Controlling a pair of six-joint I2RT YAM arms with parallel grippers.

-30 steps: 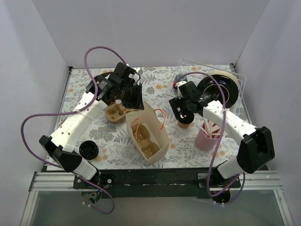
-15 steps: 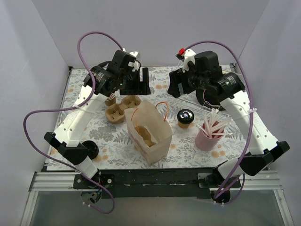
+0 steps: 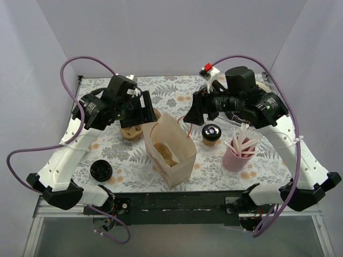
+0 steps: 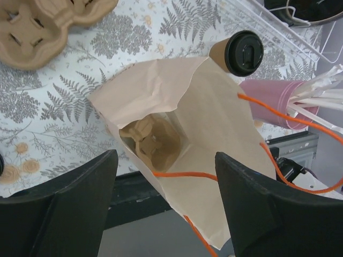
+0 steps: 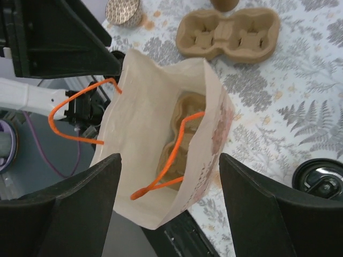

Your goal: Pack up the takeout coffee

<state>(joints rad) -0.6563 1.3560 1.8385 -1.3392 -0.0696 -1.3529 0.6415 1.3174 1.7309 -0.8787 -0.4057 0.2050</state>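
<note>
Listing what sits on your fern-print table (image 3: 123, 155), entry by entry.

1. Takeout coffee (image 3: 211, 134): kraft cup with its black lid on. It stands upright just right of centre in the overhead view, beside the paper bag (image 3: 170, 152) and outside it. In the left wrist view you find the coffee (image 4: 242, 52) at the upper right, past the bag's rim.

2. Paper bag: upright at centre frame, mouth open, one orange cord handle leaning in over it, the other flopped outward.

3. Pulp cup carrier (image 4: 151, 142): lying at the bottom of the bag, seen through its mouth.

4. Second carrier (image 3: 131, 128): on the table left of the bag, partly hidden under your left arm.

5. Pink cup (image 3: 235, 156) of white straws: right of the coffee, near it but apart.

6. Loose black lid (image 3: 101, 171): lower left of the overhead view, well apart from the rest.

7. Left gripper (image 3: 146, 110): raised above the bag's upper left. Its jaws are apart and hold nothing; in its wrist view both fingers frame the bag's mouth without touching it.

8. Right gripper (image 3: 192, 115): raised above the gap between bag and coffee. Its jaws are apart and hold nothing.
</note>
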